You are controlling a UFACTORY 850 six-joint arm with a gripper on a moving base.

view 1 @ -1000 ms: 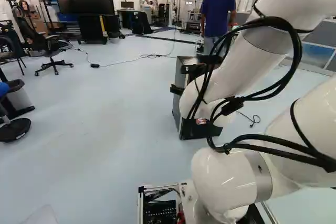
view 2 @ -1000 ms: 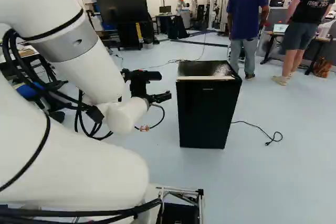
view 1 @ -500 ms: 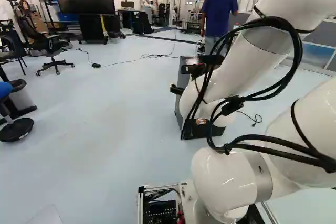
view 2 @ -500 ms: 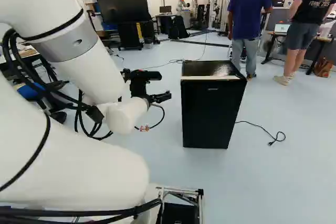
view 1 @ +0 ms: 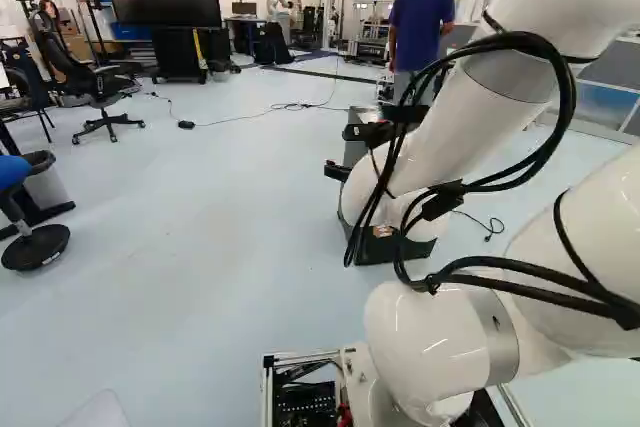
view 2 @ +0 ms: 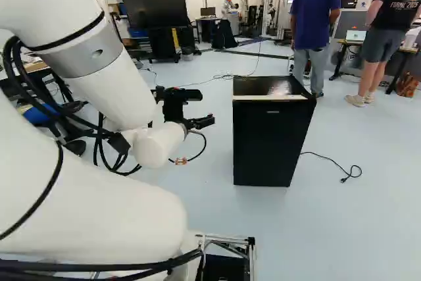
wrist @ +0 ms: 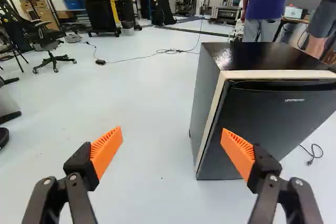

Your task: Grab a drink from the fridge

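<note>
On the pale floor [view 2: 197, 215] ahead of the arm stands the fridge [view 2: 270, 143], a squat, dark box set upright. Its flat top is black and glossy, with a bright patch of reflected light on it. A cream strip runs along the upper front edge and, in the wrist view, down the near front edge as well, between the charcoal side wall and the black door [wrist: 278, 121]. The door looks closed; it has a dark recess along its top and a little light lettering below that.

The pincer [view 2: 208, 107] is at the left of the fridge in the right base view, with floor showing between the two. Seen from the wrist, the pincer [wrist: 171, 135] has its fingers spread wide, orange pads [wrist: 106, 149] facing each other across bare floor. The fridge is ahead and off to one side: one finger overlaps the lower part of the door from this angle, while the other has only floor behind it. The cabinet's side wall rises beyond the gap, nearer the overlapping finger. In the left base view, the arm [view 1: 440, 137] and its black cables [view 1: 570, 97] partly hide the fridge. A thin black cord [view 2: 329, 160] lies on the floor beside it, ending in a plug.
</note>
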